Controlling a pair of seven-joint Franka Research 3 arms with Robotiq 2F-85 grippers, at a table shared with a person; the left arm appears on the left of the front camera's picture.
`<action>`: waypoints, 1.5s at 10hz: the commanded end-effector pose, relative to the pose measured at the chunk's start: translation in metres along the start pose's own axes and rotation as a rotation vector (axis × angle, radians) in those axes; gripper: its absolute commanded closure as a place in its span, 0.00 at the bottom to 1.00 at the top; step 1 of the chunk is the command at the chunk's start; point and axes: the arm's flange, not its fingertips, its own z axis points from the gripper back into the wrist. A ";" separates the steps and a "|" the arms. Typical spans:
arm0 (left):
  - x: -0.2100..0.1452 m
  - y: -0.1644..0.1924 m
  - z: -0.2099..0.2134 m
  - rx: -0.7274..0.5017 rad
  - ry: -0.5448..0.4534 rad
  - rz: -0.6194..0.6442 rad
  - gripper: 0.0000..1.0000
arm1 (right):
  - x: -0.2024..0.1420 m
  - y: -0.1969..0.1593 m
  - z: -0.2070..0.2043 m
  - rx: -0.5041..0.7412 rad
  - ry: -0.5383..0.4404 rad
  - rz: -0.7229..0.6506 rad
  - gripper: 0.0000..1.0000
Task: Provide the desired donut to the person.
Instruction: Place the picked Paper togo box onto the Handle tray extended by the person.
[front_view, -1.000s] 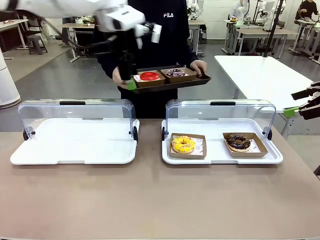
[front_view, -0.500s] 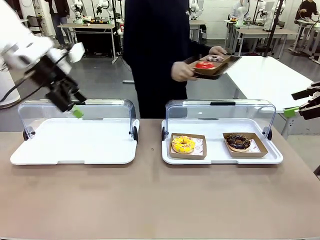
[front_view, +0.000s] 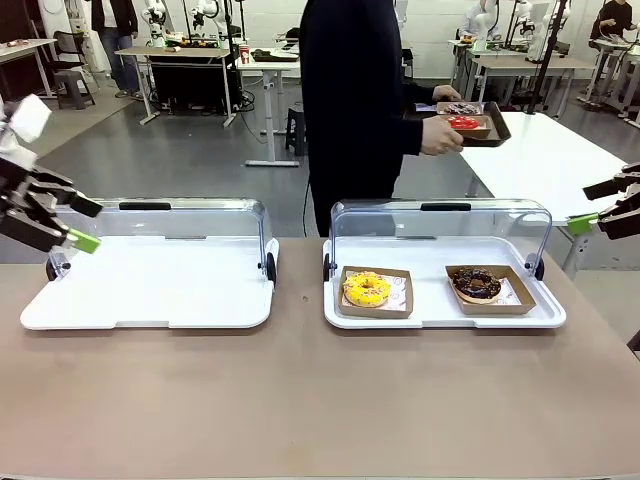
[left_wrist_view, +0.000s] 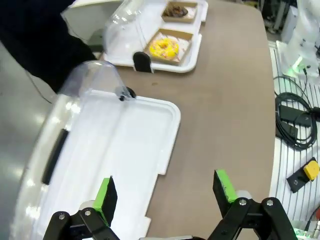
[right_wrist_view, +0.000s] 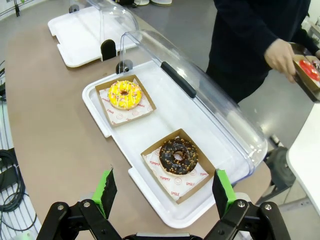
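The person (front_view: 355, 100), in a dark top, stands behind the table and turned sideways. They hold a dark tray (front_view: 497, 127) with a red donut (front_view: 462, 122) and a sprinkled one. In the right display case sit a yellow donut (front_view: 367, 288) (left_wrist_view: 164, 47) (right_wrist_view: 124, 94) and a chocolate donut (front_view: 476, 284) (right_wrist_view: 178, 155), each in a brown paper box. My left gripper (front_view: 92, 227) (left_wrist_view: 165, 192) hangs open at the far left, over the end of the left case. Off the table's right edge my right gripper (front_view: 582, 208) (right_wrist_view: 162, 192) is open, with nothing in it.
The left case's white tray (front_view: 150, 285) (left_wrist_view: 125, 145) holds nothing, and its clear lid is raised. The right case's lid (front_view: 440, 235) is raised too. A white table (front_view: 530, 150) stands behind at the right. Bare brown tabletop (front_view: 300, 400) fills the near side.
My left arm has swung from the person's tray down to the far left, gripper still open. The person turned and carried the tray away to the right. The right arm has not moved.
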 end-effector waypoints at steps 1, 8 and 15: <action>-0.014 -0.014 0.010 0.052 -0.018 -0.027 0.00 | -0.002 0.000 -0.004 0.012 -0.022 0.002 0.00; -0.034 -0.018 0.034 0.131 -0.065 -0.002 0.00 | -0.002 0.000 -0.004 0.012 -0.022 0.002 0.00; -0.016 0.011 0.050 0.125 -0.065 0.022 0.00 | -0.002 0.000 -0.004 0.012 -0.022 0.002 0.00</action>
